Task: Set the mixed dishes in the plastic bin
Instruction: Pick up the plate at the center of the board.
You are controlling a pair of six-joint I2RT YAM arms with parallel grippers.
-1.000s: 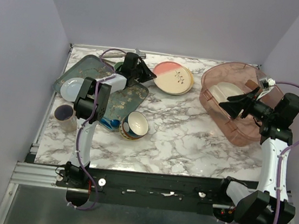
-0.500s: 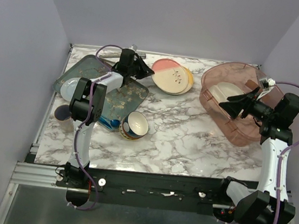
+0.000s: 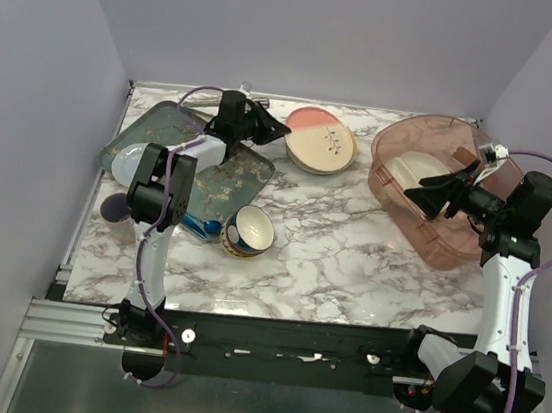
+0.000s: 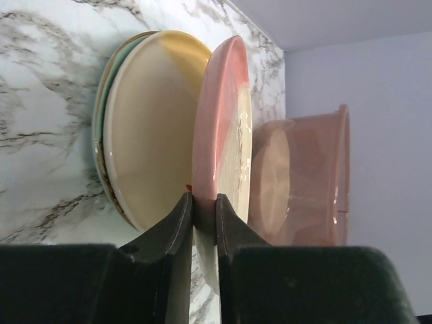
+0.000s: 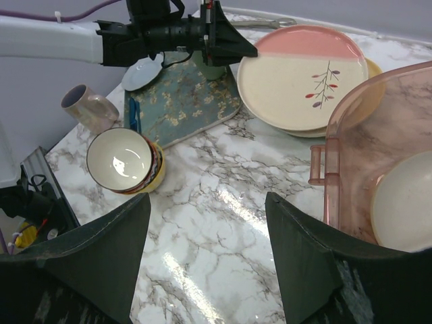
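My left gripper (image 3: 268,131) is shut on the near rim of the pink-and-cream plate (image 3: 321,140), which is tilted up off the stack; the wrist view shows the pinch (image 4: 204,206). Under it lie the yellow-and-cream plate (image 4: 145,128) and a mint green edge (image 4: 98,128). The plastic bin (image 3: 447,250) stands at the right with a cream plate (image 3: 417,169) inside. My right gripper (image 3: 441,192) is open and empty over the bin's left part. The patterned bowl (image 3: 249,231) stands upright on the marble, also in the right wrist view (image 5: 125,160).
A dark-green floral tray (image 3: 169,131) lies at the left with a pale blue saucer (image 3: 133,160) on it. A mug (image 3: 114,209) lies at the left edge, and a blue item (image 3: 208,225) lies beside the bowl. Cutlery (image 3: 208,101) lies at the back.
My left gripper has risen, still shut on the pink-and-cream plate's rim, tilting it up. The right arm has not moved.
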